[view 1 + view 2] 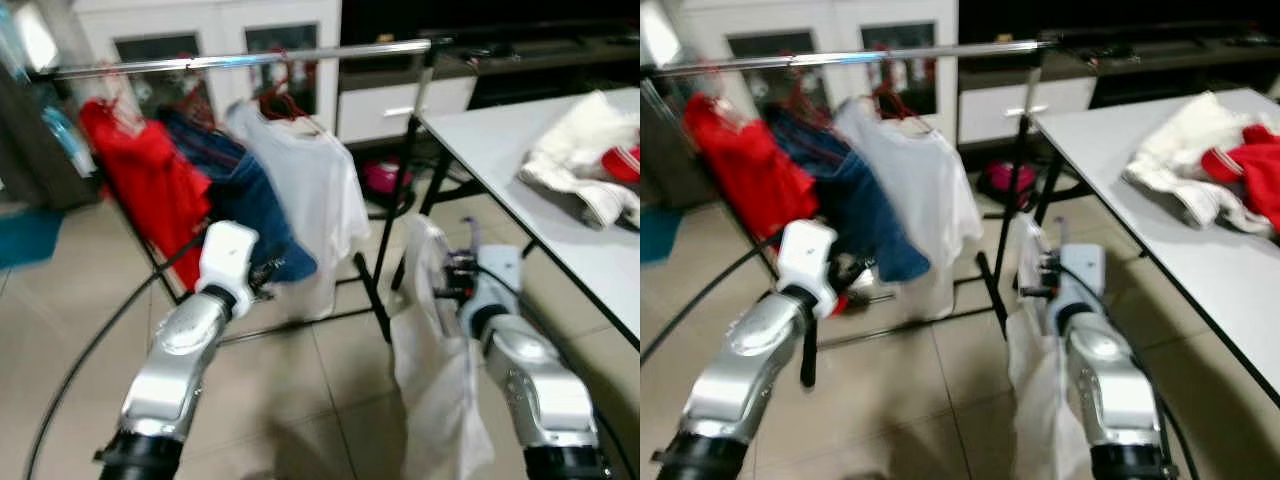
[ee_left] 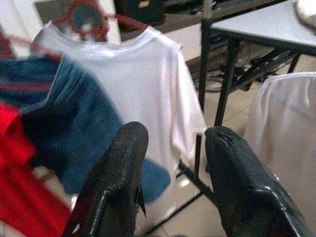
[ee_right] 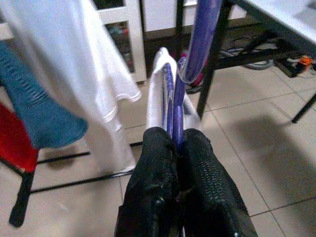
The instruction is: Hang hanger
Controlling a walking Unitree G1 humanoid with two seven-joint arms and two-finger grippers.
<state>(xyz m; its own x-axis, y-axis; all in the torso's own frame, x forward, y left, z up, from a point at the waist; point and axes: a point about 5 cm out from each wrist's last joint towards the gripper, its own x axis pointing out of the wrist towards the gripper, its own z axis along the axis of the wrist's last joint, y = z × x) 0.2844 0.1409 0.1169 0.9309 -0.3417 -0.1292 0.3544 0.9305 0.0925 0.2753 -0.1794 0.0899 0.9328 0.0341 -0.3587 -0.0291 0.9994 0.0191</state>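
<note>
A long pale grey table (image 1: 560,200) on black legs ran down the right of the scene, bearing a crumpled white-and-red heap of clothing (image 1: 590,160). To its left stood a black-framed clothes rack with a silver horizontal rail (image 1: 240,60), in front of a white cabinet with glass doors (image 1: 215,45), all on a beige tiled floor (image 1: 300,400). From the rail hung 3 garments side by side: a red top (image 1: 145,175), a blue denim piece (image 1: 245,205) and a white T-shirt on a red hanger (image 1: 320,190). Lower and nearer the robot, just beside the rack's right upright, a loose white garment (image 1: 435,380) draped down from the purple plastic hanger (image 3: 190,59), which was well below the rail. The right gripper (image 3: 177,148) had its 2 black fingers pinched tight on that hanger's thin purple stem, the hook rising above the fingertips. The left gripper (image 2: 173,148) was raised before the denim and the T-shirt with its fingers spread apart, nothing between them.
</note>
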